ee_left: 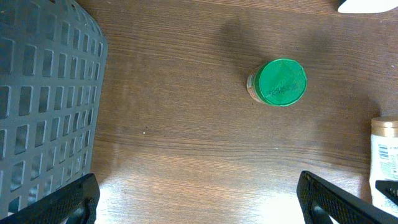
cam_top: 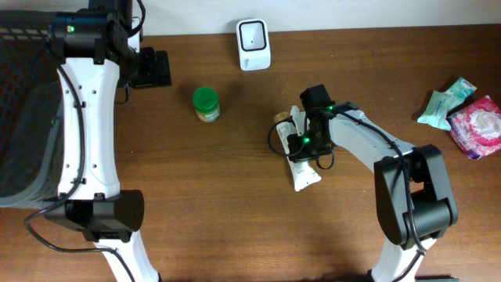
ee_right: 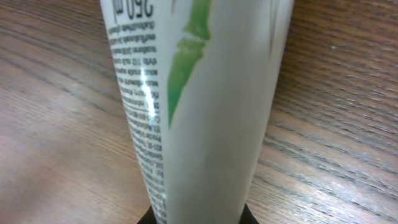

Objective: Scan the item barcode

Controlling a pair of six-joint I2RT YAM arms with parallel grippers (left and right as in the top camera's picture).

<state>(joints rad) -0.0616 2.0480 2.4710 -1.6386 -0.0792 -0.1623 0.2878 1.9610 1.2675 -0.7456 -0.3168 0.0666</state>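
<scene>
The item is a white tube (cam_top: 304, 166) with a gold cap, green leaf art and small print, lying on the wooden table at centre right. My right gripper (cam_top: 302, 141) is down on it and shut on the tube. In the right wrist view the tube (ee_right: 205, 106) fills the frame and runs down between the dark jaw tips of the right gripper (ee_right: 199, 216). The white barcode scanner (cam_top: 254, 45) stands at the back centre. My left gripper (cam_top: 153, 68) hangs open and empty at the back left. The left wrist view has the left gripper (ee_left: 199, 202) above bare wood and the tube (ee_left: 384, 158) at the right edge.
A green-lidded jar (cam_top: 206, 103) stands left of the tube, also under the left wrist camera as the jar (ee_left: 278, 82). A dark mesh basket (cam_top: 23, 110) fills the left edge. A teal pack (cam_top: 445, 100) and a pink pack (cam_top: 477, 127) lie at the far right.
</scene>
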